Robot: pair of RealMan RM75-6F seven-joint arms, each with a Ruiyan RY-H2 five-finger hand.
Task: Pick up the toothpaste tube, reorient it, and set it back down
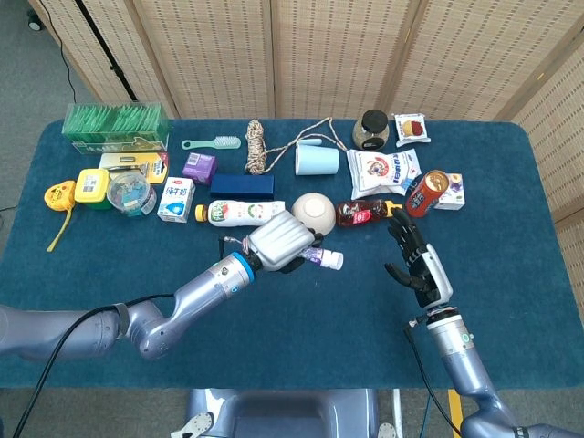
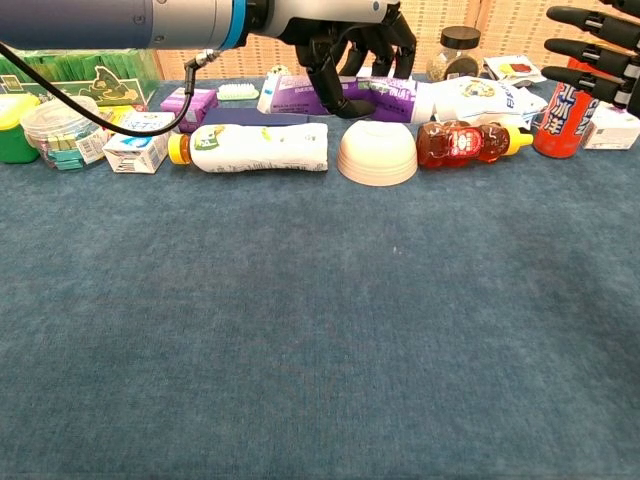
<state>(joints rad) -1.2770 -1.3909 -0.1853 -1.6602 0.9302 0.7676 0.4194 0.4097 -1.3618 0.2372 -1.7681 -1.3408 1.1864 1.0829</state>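
My left hand [image 1: 281, 243] grips the purple and white toothpaste tube [image 1: 325, 259] above the blue cloth, just in front of the white bowl [image 1: 313, 211]. The tube lies level with its white cap pointing right. From the chest view, the left hand [image 2: 352, 45] wraps over the tube [image 2: 300, 96], whose flat end sticks out to the left. My right hand [image 1: 416, 260] is held level at mid right, pointing forward, with spread fingers and holds nothing; only its fingertips [image 2: 590, 48] show at the chest view's right edge.
A white drink bottle [image 1: 239, 213], the bowl [image 2: 377, 154] and a brown bear-shaped bottle [image 1: 365, 213] lie in a row behind the held tube. A red can [image 1: 427, 192], snack bag [image 1: 383, 172], blue cup [image 1: 317, 160] and several boxes crowd the back. Bare blue cloth [image 2: 320, 330] fills the front.
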